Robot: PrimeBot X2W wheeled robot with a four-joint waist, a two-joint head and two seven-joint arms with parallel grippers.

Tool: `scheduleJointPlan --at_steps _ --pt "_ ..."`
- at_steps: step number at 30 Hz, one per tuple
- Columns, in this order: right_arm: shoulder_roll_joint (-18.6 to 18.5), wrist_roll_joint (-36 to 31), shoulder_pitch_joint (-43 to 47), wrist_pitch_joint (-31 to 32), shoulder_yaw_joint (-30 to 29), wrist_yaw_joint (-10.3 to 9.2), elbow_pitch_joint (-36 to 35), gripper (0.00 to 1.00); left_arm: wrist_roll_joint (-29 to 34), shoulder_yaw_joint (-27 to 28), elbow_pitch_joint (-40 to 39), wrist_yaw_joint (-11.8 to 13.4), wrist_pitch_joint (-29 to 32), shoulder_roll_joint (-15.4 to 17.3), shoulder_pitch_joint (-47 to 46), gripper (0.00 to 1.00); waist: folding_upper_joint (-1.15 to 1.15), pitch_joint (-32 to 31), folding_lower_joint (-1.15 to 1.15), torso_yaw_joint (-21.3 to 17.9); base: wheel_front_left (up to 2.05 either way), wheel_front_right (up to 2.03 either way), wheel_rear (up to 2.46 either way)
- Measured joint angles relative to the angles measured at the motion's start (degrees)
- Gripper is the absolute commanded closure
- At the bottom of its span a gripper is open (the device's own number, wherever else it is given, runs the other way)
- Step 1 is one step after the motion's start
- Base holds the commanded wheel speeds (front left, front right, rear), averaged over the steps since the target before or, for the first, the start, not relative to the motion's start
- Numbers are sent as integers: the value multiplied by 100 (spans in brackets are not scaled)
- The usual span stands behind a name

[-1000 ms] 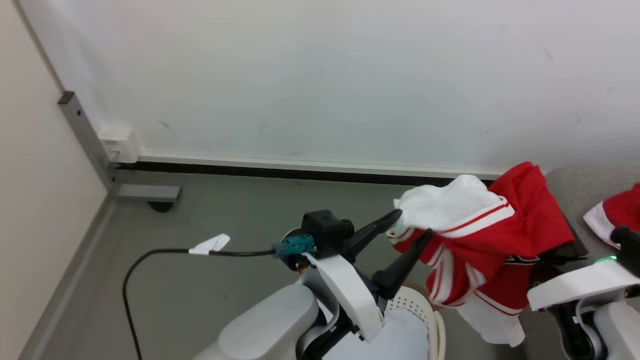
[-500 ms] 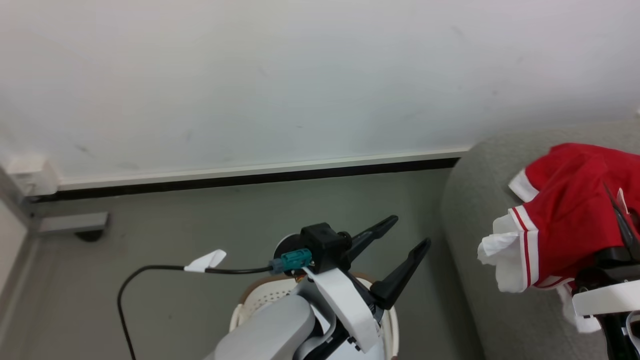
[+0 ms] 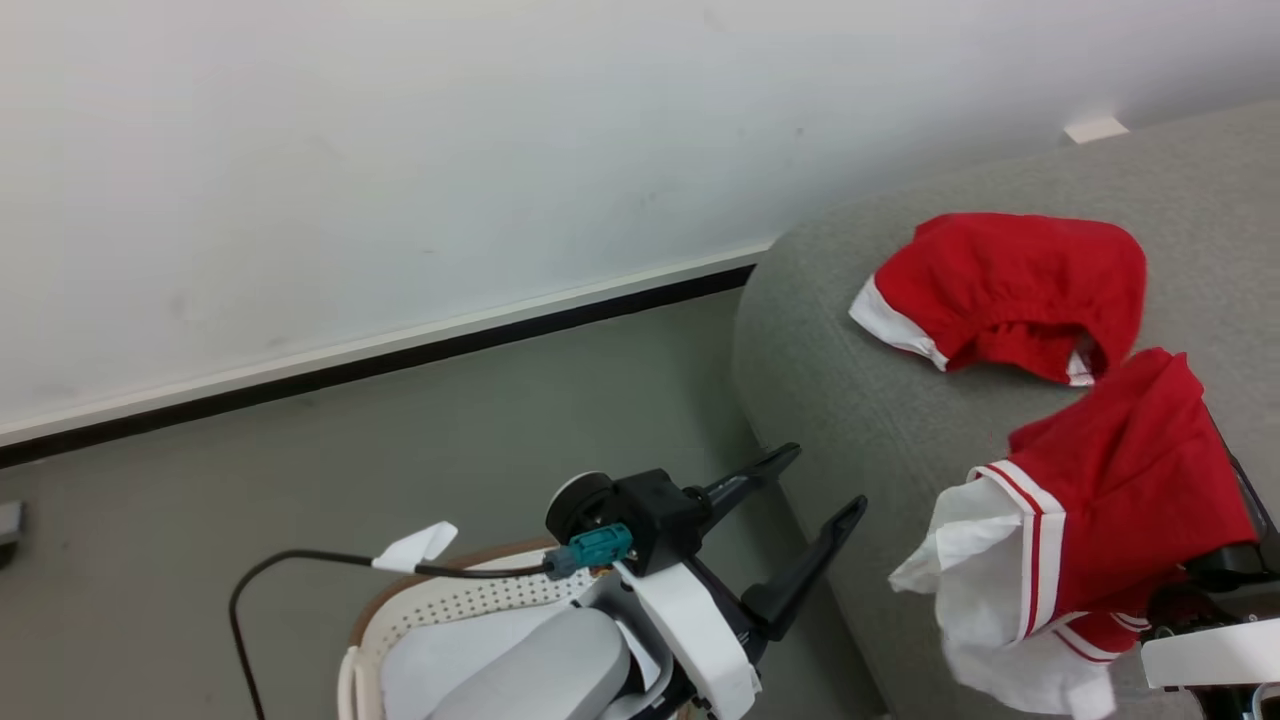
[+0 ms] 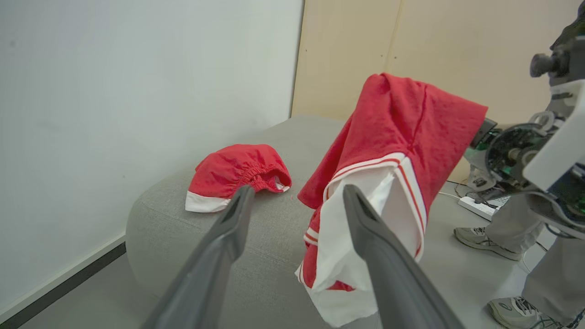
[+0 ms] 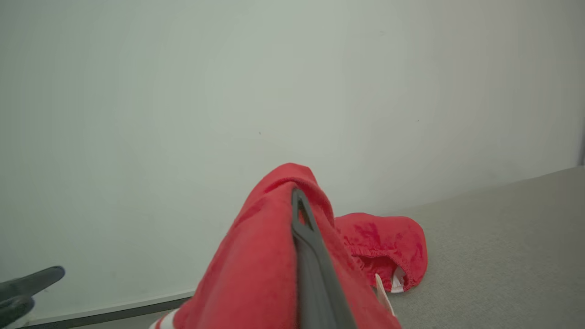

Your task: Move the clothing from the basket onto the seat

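Carried across since a second ago, the red jersey (image 3: pixel 1120 480) hangs over the seat (image 3: pixel 830 330) from the right gripper (image 5: pixel 298 201), fingers clamped on it, left gripper (image 3: pixel 822 480) fingers spread and empty; released here, it should drop onto the seat.

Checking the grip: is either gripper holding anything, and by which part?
Right gripper pinches the red garment by a fold near its top; left gripper is open, empty.
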Motion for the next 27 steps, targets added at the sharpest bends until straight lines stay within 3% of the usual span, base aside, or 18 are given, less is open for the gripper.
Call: scheduleJointPlan --at_steps 5,15,27 --pt "40 -31 45 75 -74 0 -120 100 33 -19 24 0 0 -5 13 0 0 60 0 -200 0 0 0" --pt "-30 -75 -165 174 -357 0 -241 100 70 -75 46 0 0 18 -1 0 0 239 0 -197 0 0 0" --pt "-717 112 -1416 315 -1073 1 193 100 70 -203 13 0 1 411 -443 0 0 1072 1 56 0 0 0"
